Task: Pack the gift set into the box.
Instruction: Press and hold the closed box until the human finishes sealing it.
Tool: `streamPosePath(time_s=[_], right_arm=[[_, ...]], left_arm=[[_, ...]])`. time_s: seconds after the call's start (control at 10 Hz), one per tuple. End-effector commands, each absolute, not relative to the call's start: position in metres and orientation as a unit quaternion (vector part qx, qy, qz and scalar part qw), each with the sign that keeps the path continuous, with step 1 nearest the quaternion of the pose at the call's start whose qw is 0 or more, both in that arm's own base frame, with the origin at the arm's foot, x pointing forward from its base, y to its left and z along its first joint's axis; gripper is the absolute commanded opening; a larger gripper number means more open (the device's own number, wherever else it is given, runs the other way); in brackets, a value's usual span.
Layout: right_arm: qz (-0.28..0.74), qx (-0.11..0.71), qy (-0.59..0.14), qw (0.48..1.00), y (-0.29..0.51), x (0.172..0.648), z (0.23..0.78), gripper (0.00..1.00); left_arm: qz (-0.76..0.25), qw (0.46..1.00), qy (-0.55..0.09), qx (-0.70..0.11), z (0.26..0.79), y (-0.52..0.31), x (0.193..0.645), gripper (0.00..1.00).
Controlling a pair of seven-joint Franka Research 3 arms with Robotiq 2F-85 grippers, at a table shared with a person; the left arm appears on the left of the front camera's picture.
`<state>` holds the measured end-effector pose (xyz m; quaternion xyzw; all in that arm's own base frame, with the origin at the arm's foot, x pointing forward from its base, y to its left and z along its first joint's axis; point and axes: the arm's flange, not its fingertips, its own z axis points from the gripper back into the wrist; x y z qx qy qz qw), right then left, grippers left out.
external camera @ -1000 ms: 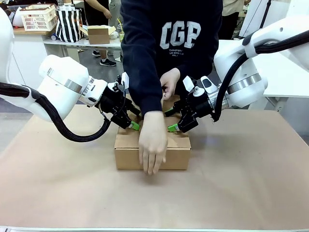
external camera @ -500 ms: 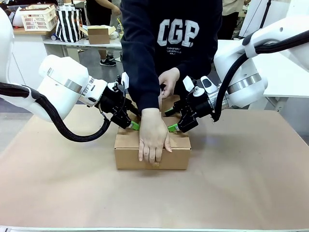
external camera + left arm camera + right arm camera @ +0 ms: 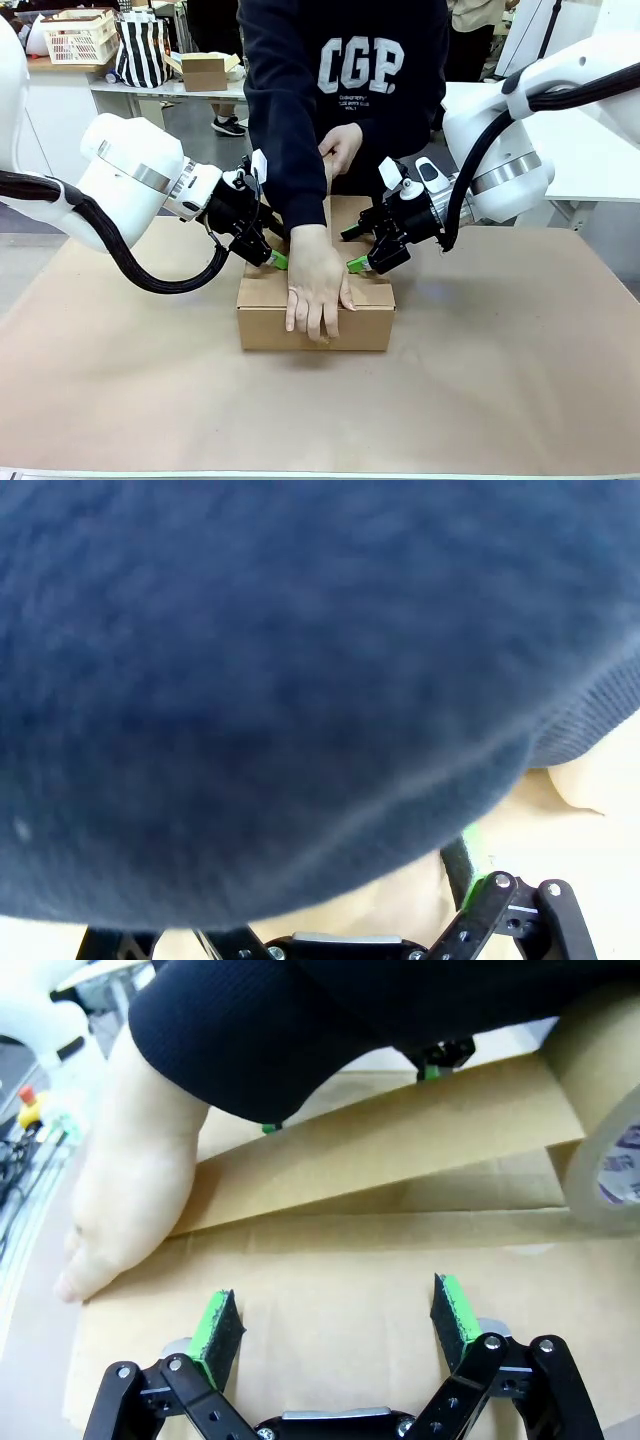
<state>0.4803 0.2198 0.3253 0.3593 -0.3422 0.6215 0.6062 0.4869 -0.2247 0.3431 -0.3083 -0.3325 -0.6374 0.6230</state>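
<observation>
Box: we see the box [image 3: 315, 305] on the paper-covered table [image 3: 520, 380], midway between our two arms, its near face toward the front camera.
Flaps: in the right wrist view the box [image 3: 330, 1310] has one flap lying flat and a strip of brown tape stretched from the roll to the hand above it.
Person's hand: the hand [image 3: 318, 290] presses flat on the box's near top edge; the dark sleeve [image 3: 290, 130] crosses above the box.
Tape roll: the tape roll [image 3: 610, 1175] sits at the box's far right edge in the right wrist view.
Left gripper: the left gripper [image 3: 275, 258] sits at the box's top left corner; its jaws stand wide open.
Right gripper: the right gripper [image 3: 356, 264] hovers over the box's top right, fingers spread apart, nothing between them.
Handling: we judge corrugated card light, stiff across panels, springy at the folds; press on the flaps' flat faces near the centre seam, not their thin edges.
</observation>
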Motion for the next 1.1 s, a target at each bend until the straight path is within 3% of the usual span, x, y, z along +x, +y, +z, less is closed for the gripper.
streamPosePath(time_s=[0.0, 1.0], right_arm=[[0.626, 0.357, -0.344, 0.602, 0.2196, 0.4800, 0.3233, 1.00], [0.626, 0.357, -0.344, 0.602, 0.2196, 0.4800, 0.3233, 1.00]], left_arm=[[-0.637, 0.623, -0.331, -0.310, 0.3400, -0.2241, 0.4857, 1.00], [-0.637, 0.623, -0.331, -0.310, 0.3400, -0.2241, 0.4857, 1.00]])
